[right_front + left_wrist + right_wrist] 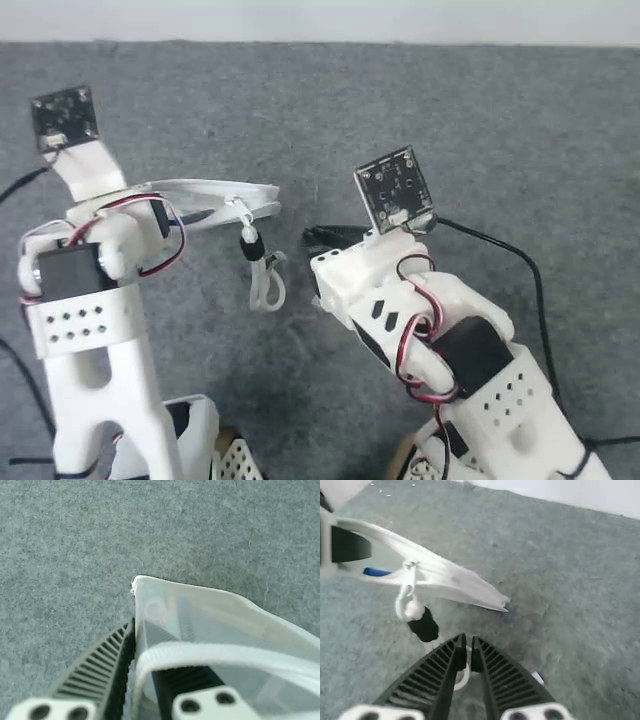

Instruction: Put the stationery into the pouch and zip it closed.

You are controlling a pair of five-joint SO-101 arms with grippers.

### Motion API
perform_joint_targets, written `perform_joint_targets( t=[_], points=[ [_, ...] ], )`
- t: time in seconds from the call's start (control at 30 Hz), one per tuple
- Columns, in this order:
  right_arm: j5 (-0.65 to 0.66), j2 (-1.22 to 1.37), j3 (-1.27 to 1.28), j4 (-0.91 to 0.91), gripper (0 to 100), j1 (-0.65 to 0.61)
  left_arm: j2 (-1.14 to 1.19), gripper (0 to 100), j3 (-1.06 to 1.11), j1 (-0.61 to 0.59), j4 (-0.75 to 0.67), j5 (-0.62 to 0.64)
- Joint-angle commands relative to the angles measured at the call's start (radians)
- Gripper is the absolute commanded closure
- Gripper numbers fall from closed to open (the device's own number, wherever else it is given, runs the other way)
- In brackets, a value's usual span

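Observation:
My left gripper is shut on one end of the white translucent pouch, one finger outside and one inside the zip edge. In the high view the pouch stretches from the left gripper toward the middle, held off the carpet. A zip pull with a black bead and a white cord loop hangs from it. My right gripper is shut and holds nothing, just short of the black bead. Something blue shows inside the pouch.
Grey carpet covers the whole table. A black cable runs along the right arm's far side, and a small white scrap lies on the carpet by the right fingers.

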Motion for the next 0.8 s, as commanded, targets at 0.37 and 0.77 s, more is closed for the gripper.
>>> perform_joint_targets(
  t=[0.37,0.77],
  points=[
    [-0.140,0.466,-0.023,-0.031,85.3,0.030,-0.003,99,-0.010,0.002,-0.031,0.018],
    [-0.282,0.808,-0.172,-0.041,85.1,0.073,-0.003,99,-0.010,-0.002,-0.031,0.017]
  ],
)
